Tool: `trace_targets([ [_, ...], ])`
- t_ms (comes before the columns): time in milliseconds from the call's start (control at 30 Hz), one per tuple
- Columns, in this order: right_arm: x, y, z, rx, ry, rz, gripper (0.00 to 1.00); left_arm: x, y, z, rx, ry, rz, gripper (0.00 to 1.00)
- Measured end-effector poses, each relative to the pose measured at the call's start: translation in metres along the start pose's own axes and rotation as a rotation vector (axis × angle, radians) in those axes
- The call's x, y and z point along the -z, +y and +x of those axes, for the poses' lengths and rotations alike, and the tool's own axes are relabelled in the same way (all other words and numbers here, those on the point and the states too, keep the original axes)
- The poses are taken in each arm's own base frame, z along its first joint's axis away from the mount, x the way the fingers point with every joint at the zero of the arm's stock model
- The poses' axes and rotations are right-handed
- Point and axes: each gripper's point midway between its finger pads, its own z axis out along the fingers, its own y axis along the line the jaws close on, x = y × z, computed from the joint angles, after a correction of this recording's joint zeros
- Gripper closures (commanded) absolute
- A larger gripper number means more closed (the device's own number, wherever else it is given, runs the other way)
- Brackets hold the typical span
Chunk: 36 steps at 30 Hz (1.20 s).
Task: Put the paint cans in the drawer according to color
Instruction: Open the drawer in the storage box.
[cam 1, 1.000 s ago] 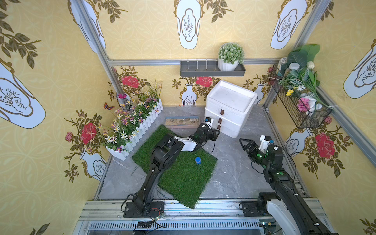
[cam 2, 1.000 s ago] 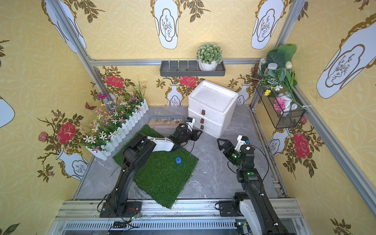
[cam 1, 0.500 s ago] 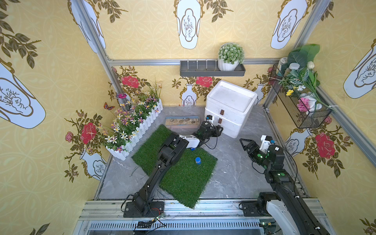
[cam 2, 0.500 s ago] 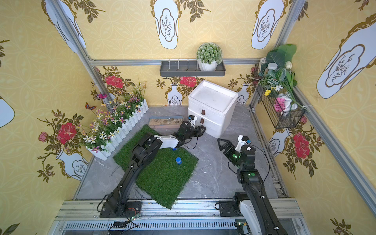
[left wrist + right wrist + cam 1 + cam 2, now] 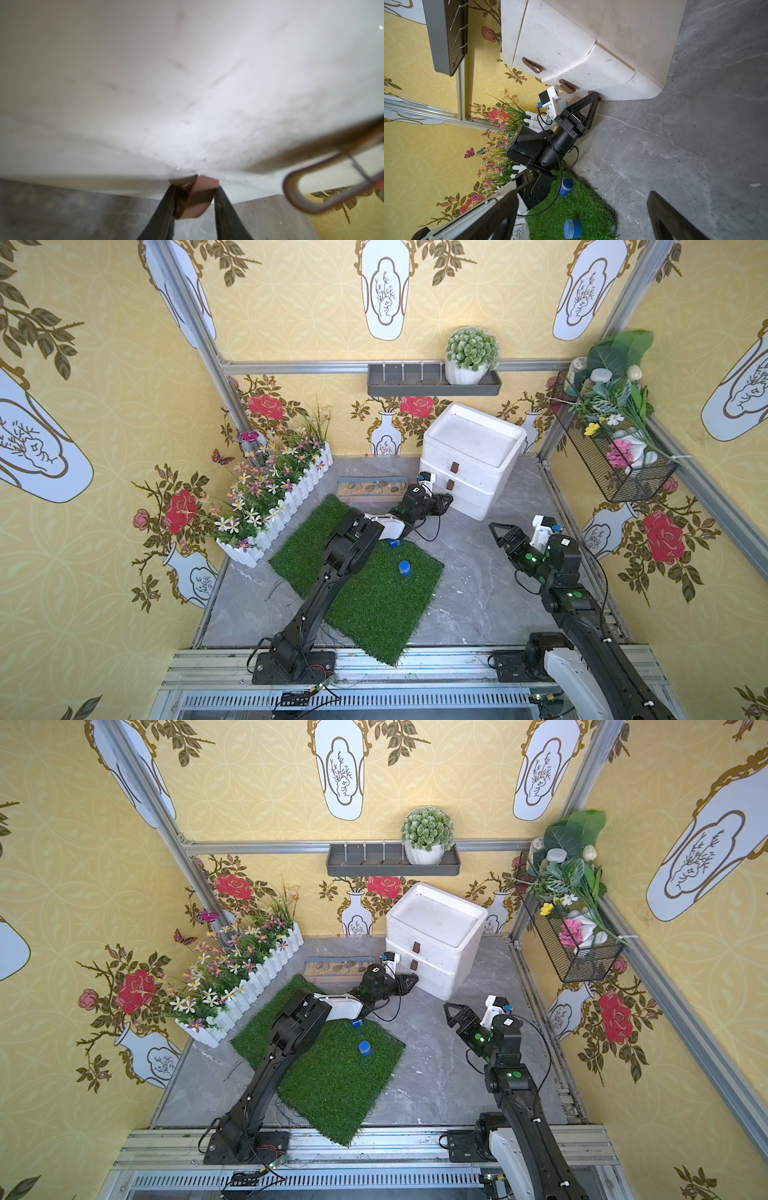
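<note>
The left gripper (image 5: 195,187) reaches low to the white drawer chest (image 5: 473,439), which stands at 1 o'clock on the grey table (image 5: 469,593). Its fingers (image 5: 164,212) pinch the small brown bottom handle (image 5: 199,204) from both sides. The right gripper (image 5: 500,531) hovers at 3 o'clock with fingers spread wide and empty, well apart from the chest.

Only two of the paint cans are in sight. One blue paint can (image 5: 404,567) sits on the green turf mat (image 5: 374,605), and a second blue can (image 5: 393,543) is at its 11 o'clock, half hidden under the left arm.

The chest looks like smooth, stiff plastic, so it may slide but hardly dent when the drawer is pulled. The safest hold appears to be square on the handle's middle, with a level, straight pull. The cans look small, stiff and smooth. They are probably best taken by the sides just under the lid.
</note>
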Motion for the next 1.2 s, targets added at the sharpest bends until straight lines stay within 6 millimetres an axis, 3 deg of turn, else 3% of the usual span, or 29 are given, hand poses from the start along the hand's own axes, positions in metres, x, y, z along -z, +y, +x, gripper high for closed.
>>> trace_targets([
  [167,0.000,0.000,0.000,-0.001,-0.002,0.001,0.03,0.000,-0.006,-0.002,0.007,0.001,0.031,1.00],
  [500,0.001,-0.001,-0.002,-0.001,-0.007,0.002,0.03,0.012,-0.009,0.006,0.040,0.030,0.050,1.00],
  [900,0.002,0.004,-0.005,0.005,-0.018,-0.007,0.03,0.083,-0.022,0.048,0.108,0.126,0.056,0.99],
  [933,0.002,0.005,-0.006,0.008,-0.020,-0.011,0.03,0.087,-0.023,0.051,0.109,0.128,0.059,0.90],
  [1000,0.003,0.007,-0.007,0.011,-0.019,-0.015,0.03,0.095,-0.024,0.055,0.113,0.134,0.057,0.53],
  [1033,0.003,0.007,-0.007,0.012,-0.018,-0.017,0.03,0.097,-0.025,0.055,0.113,0.134,0.057,0.43],
  [1100,0.003,0.012,-0.008,0.017,-0.011,-0.031,0.03,0.101,-0.030,0.052,0.113,0.138,0.057,0.31],
  [1200,0.002,0.024,-0.008,0.034,0.007,-0.064,0.03,0.110,-0.048,0.034,0.067,0.116,0.075,0.25],
])
